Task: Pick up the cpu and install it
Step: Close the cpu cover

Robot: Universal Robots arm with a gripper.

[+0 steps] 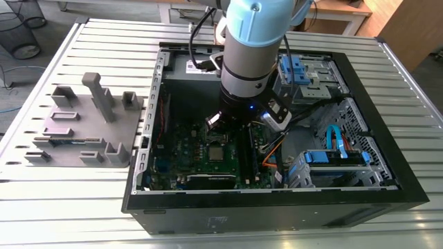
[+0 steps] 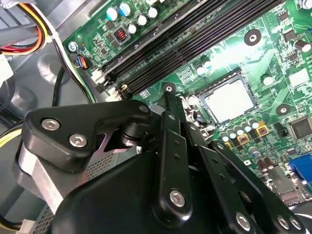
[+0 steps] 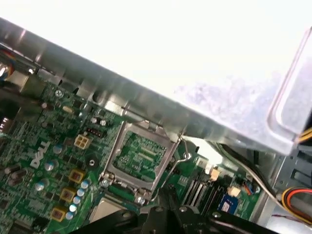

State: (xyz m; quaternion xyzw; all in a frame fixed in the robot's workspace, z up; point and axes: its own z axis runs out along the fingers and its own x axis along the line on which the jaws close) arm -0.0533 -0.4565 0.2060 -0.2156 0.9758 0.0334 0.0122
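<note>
The cpu (image 2: pixel 229 100), a dull silver square (flat, glare-washed), lies in its socket near the middle of the motherboard (image 2: pixel 273 48), beside the memory slots (image 2: pixel 195 34). The pincer (image 2: pixel 170 100) hangs close by, and it is shut.

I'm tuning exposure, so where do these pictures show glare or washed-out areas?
First wrist view: everything beyond the case wall is blown out white. Second wrist view: a glare patch on the motherboard near the cpu, which is itself washed out white. Exterior view: glare on the metal table.
</note>
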